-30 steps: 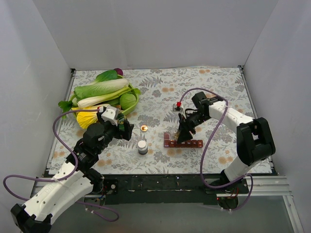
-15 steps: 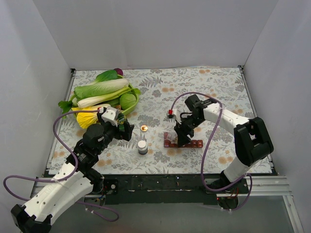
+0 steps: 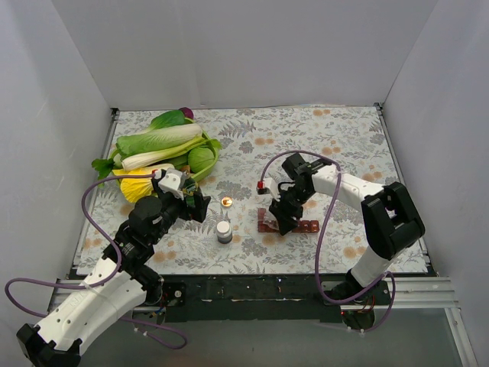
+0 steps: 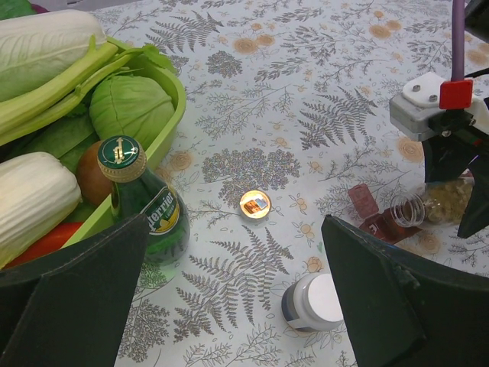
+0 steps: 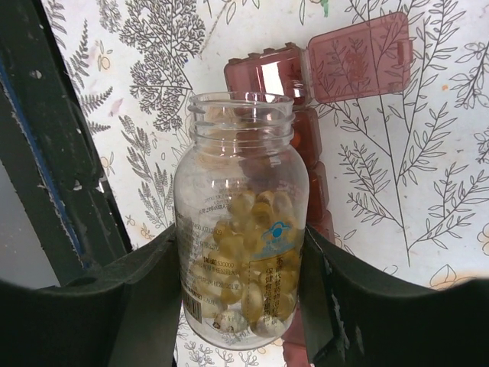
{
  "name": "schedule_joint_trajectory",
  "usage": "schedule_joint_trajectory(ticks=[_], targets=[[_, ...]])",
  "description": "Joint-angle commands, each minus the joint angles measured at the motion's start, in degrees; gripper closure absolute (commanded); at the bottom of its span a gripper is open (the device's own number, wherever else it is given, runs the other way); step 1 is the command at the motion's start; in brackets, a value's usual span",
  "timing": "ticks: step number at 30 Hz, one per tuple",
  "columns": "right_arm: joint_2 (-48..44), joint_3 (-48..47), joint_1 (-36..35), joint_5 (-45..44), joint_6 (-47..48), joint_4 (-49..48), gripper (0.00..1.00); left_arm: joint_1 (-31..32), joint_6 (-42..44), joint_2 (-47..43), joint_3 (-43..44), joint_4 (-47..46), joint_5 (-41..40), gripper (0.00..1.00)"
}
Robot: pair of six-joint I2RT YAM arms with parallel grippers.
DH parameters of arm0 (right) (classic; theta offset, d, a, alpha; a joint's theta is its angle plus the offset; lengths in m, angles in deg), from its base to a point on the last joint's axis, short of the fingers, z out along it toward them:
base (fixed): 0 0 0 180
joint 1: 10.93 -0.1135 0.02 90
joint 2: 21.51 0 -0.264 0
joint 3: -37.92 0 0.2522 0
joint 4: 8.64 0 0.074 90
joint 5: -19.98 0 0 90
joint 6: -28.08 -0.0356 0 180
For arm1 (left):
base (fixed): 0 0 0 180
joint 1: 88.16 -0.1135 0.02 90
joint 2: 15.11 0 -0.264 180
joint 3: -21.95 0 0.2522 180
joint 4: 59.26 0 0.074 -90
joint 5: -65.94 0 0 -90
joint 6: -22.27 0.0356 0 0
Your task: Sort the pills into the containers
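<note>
A pill bottle is being gripped by the right gripper above the containers by the table's near edge, the left gripper being held open.

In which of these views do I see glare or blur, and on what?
Top view: even, soft light, faint shadows, everything sharp. Left wrist view: the small round disc glows orange with glare; the left fingers in the bottom corners are dark and soft. Right wrist view: the pill bottle is sharp, the right fingers holding it dark and slightly blurred.
</note>
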Motion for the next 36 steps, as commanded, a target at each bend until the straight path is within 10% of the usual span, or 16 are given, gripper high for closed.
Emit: schedule_joint_trajectory(ticks=[1,36], targets=[[0.25,-0.16,-1.39,-3.31,-0.51,-0.42,0.99,-0.33,0.73,-0.83,-0.75,-1.19,-0.03,0.02],[-0.10,-4.29,-8.42,-18.60,-2.54,2.39,0.99,-0.33,0.73,-1.97,-1.01,-1.37,-0.65,0.02]])
